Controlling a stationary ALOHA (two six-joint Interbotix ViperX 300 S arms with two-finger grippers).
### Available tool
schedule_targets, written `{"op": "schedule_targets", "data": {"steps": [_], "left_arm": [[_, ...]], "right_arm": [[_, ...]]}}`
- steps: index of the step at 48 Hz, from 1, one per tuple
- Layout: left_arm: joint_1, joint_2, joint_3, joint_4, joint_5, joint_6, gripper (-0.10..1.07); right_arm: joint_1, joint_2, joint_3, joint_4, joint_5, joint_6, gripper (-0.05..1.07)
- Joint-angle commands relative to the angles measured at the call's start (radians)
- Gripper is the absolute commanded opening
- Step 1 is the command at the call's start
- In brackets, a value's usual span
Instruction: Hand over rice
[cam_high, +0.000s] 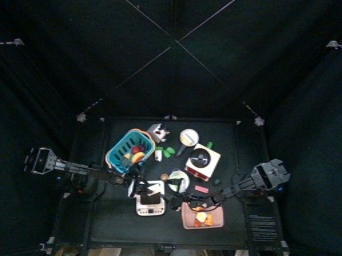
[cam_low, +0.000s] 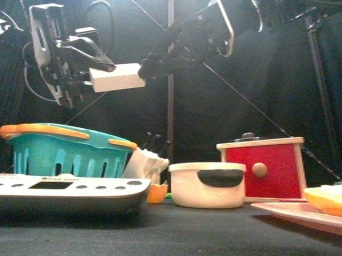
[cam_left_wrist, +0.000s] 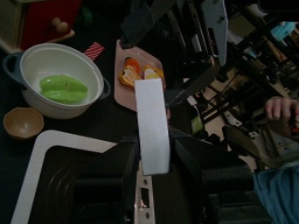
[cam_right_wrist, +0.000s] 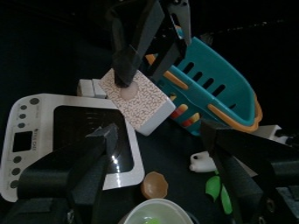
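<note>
Midway, the rice block (cam_right_wrist: 138, 98) hung above the counter (cam_low: 174, 240), clamped in the left tool (cam_low: 83, 72) over the scale (cam_low: 70, 192). The right tool (cam_right_wrist: 152, 171) stood just beside it, jaws spread and empty, so the handover remained unfinished. No writing was legible.

No text, label, brand or number can be read anywhere; the scale (cam_right_wrist: 70, 144) near the table's front edge has a small display (its marks too faint to make out) and nothing legible
</note>
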Motion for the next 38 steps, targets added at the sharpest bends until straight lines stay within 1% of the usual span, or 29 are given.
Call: {"op": "schedule_targets", "data": {"steps": [1,18,28,38], "left_arm": [[0.002,-0.008,-0.017,0.017,-0.005,-0.006,0.66],[0.002,-0.006,-0.017,0.031,-0.006,-0.006,0.66],[0.002,-0.006,-0.015,0.04,-0.009,-0.006,0.66],[0.002,-0.006,-0.011,0.038,-0.009,-0.008,0.66]], "right_arm": [[-0.006,-0.014,-0.032,-0.028,-0.008,0.0,1.04],[-0.029,0.041,-0.089,-0.075,-0.04,0.0,1.03],[-0.043,0.063,-0.103,-0.112,-0.075,0.0,1.03],[-0.057,0.069,-0.11,-0.115,-0.081,0.0,1.03]]}}
